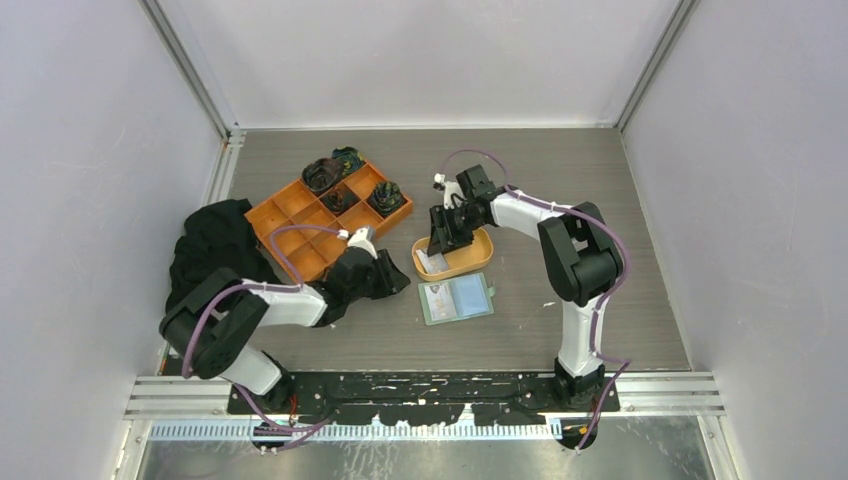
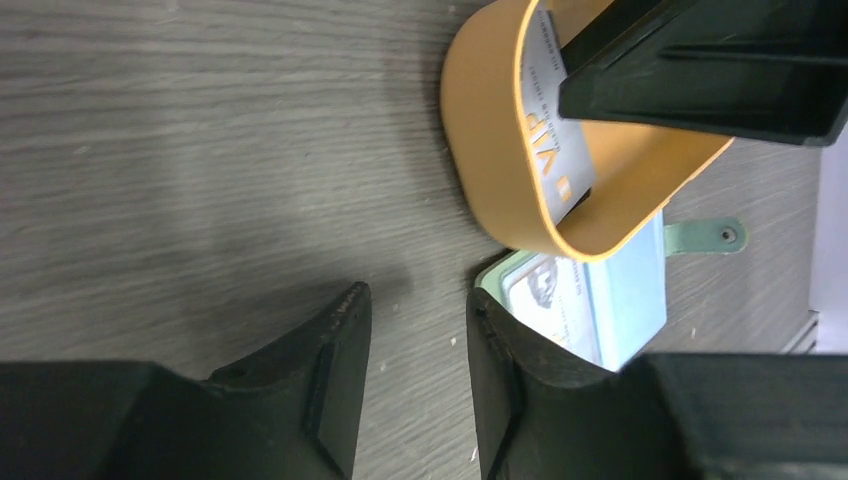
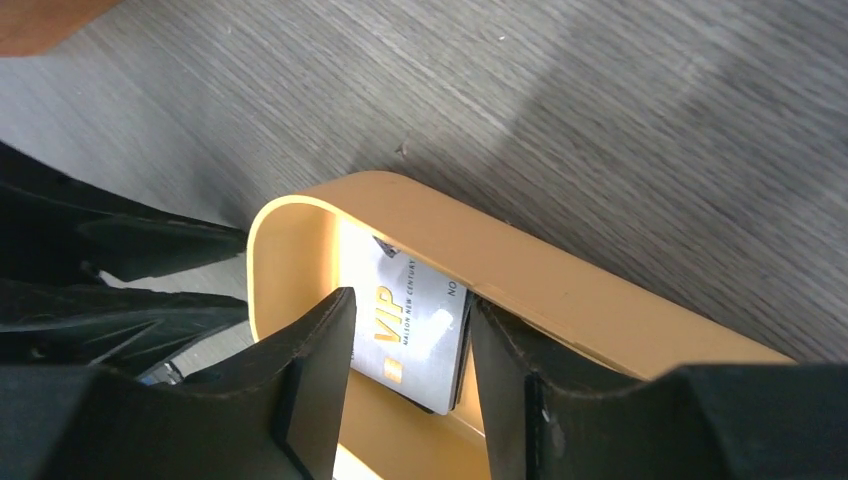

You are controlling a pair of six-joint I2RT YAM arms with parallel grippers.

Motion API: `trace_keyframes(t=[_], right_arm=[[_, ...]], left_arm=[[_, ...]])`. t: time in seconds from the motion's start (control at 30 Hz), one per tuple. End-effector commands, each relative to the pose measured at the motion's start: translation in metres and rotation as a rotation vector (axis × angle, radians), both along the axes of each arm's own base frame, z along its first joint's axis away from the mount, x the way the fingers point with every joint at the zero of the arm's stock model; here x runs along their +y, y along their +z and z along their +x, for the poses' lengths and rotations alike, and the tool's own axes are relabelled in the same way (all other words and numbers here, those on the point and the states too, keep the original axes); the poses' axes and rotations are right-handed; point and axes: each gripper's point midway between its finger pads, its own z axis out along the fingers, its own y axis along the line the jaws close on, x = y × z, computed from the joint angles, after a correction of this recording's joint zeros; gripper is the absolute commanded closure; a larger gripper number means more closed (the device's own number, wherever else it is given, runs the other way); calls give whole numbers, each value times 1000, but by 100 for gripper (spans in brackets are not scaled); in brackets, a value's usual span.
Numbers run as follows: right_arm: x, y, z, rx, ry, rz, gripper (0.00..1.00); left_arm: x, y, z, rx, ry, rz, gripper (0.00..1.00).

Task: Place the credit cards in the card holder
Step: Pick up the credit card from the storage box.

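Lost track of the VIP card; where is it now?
Mid-table in the top view, the VIP card sits inside the orange dish, between the right gripper fingers, beyond the green wallet.

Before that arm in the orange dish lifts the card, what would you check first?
1. Are the right fingers either side of the VIP card: ok.
2. Is the card actually pinched: cannot tell.
3. Is the wallet lying open: ok.
4. Are the left fingers steadying the wallet: cannot tell.
5. Is the gap between the left fingers free: ok.
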Motion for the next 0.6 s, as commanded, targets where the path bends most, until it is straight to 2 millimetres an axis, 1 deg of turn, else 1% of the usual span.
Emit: trace_keyframes(t=[0.0, 0.27, 0.47, 0.57], right_arm=[[15, 9, -3, 48, 9, 82, 49], [25, 31, -5, 126, -18, 230, 54], [30, 50, -7, 155, -18, 324, 56], [32, 55, -8, 167, -15, 347, 56]], left_arm=[[-30, 16, 13, -31, -75, -112, 60], [-36, 3, 18, -4, -84, -115, 62], [-39, 1, 18, 3, -96, -112, 62], [-40, 1, 18, 4, -101, -112, 62]])
